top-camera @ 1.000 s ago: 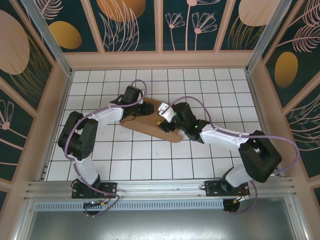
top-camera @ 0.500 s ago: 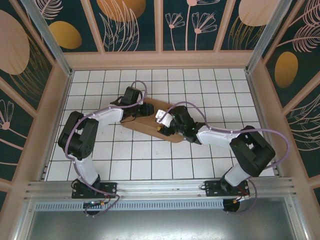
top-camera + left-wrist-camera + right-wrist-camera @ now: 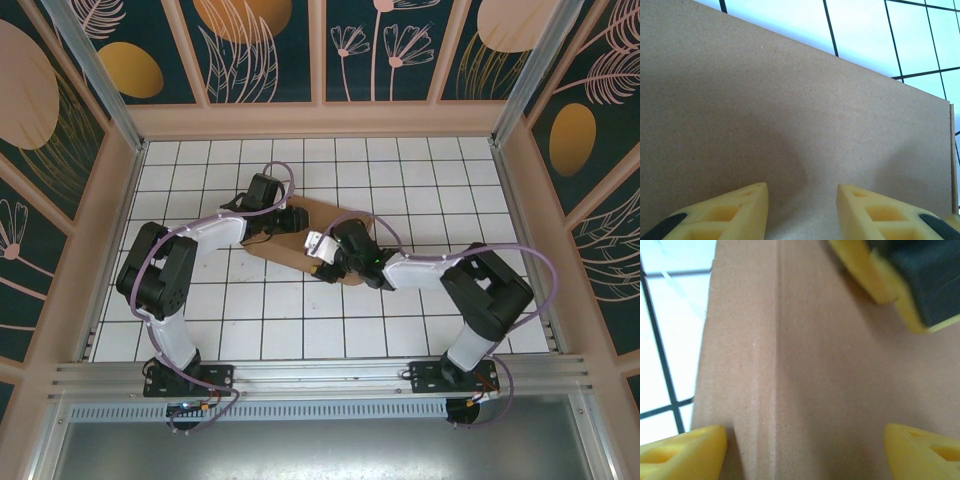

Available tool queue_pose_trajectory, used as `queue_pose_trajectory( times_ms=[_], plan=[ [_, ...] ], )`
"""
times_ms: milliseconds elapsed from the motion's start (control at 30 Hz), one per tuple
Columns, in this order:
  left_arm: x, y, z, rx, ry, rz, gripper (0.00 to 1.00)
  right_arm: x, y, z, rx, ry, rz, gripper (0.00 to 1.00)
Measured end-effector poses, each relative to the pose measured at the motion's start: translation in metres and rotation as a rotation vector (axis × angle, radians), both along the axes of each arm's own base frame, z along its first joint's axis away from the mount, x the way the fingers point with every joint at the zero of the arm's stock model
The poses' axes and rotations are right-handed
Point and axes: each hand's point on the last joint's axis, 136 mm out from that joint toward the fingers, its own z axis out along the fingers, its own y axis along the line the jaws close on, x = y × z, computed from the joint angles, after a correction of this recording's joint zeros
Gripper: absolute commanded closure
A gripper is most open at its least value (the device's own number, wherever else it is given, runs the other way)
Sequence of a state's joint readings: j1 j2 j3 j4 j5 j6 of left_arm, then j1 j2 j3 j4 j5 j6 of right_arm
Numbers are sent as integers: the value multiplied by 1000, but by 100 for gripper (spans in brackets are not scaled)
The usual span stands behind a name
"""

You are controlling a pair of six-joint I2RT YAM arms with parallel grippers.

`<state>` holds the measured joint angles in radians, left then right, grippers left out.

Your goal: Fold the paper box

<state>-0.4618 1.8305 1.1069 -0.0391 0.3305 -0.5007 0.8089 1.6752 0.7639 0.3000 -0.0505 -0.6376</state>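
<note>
The paper box point(image 3: 285, 248) lies as a flat brown cardboard sheet on the white tiled floor, mid-table. My left gripper point(image 3: 292, 216) rests over its far-left part. In the left wrist view its yellow fingers point(image 3: 735, 207) stand apart just above the bare cardboard point(image 3: 790, 115), with nothing between them. My right gripper point(image 3: 322, 255) hovers low over the sheet's near edge, opposite the left one. Its jaws point(image 3: 805, 450) are wide open over a long crease point(image 3: 777, 365) in the cardboard point(image 3: 840, 370). A left finger point(image 3: 875, 275) shows at the upper right of the right wrist view.
The white tiled floor point(image 3: 420, 180) is walled in by a wooden frame with patterned panels point(image 3: 320, 120). A metal rail point(image 3: 320, 375) runs along the near edge, where both arm bases are bolted. The sheet's edge meets bare tiles point(image 3: 670, 340) on the right gripper's left side.
My right gripper has come down toward the cardboard, and its jaws have widened slightly. The left gripper and the sheet have stayed put.
</note>
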Motion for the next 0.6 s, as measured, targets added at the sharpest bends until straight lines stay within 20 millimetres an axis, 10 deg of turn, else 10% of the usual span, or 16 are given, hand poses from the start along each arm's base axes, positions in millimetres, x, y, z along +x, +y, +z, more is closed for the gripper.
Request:
queue_pose_trajectory(
  times_ms=[300,600],
  plan=[
    [5,2,0,-1,-18,2,59,20,-2,-12,-147,-232,-69,40],
    [7,2,3,1,-38,-3,53,14,-4,-9,-130,-242,-61,26]
  ],
)
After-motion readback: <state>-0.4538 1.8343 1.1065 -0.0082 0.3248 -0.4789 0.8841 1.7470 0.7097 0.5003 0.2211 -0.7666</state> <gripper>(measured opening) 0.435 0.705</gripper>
